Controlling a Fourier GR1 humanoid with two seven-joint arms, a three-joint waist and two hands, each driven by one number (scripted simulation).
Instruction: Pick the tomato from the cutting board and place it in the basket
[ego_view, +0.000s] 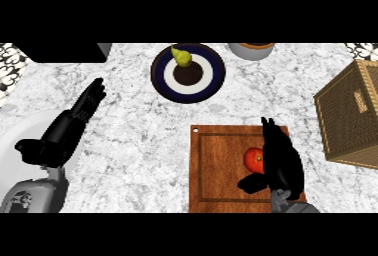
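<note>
1. The white, grey-veined marble counter (140, 135) fills the frame and bears everything else.
2. The rectangular brown wooden cutting board (218, 172) lies in the lower middle, directly in front of the right arm, probably so the pick needs only a short reach.
3. The woven tan wicker basket (354, 112) sits at the right edge, well apart from the board's right side; as the goal, it appears placed for a sideways carry by the same arm.
4. The round dark-blue plate with a white ring and dark centre (189, 73) rests at upper middle, with a small yellow-green pear (181, 56) on its upper rim; neither belongs to the task.
5. The black left hand (83, 111), at the left, is open with straight fingers pointing to the upper right, touching nothing: resting.
6. The black right hand (280, 157) lies over the board's right half, its fingers stretched toward the top of the frame and its thumb low on the left, apart from them. It is beside or partly over the fruit; I cannot tell whether it touches.
7. The small round red tomato (255, 159) is on the board, just left of that palm, not yet enclosed.
</note>
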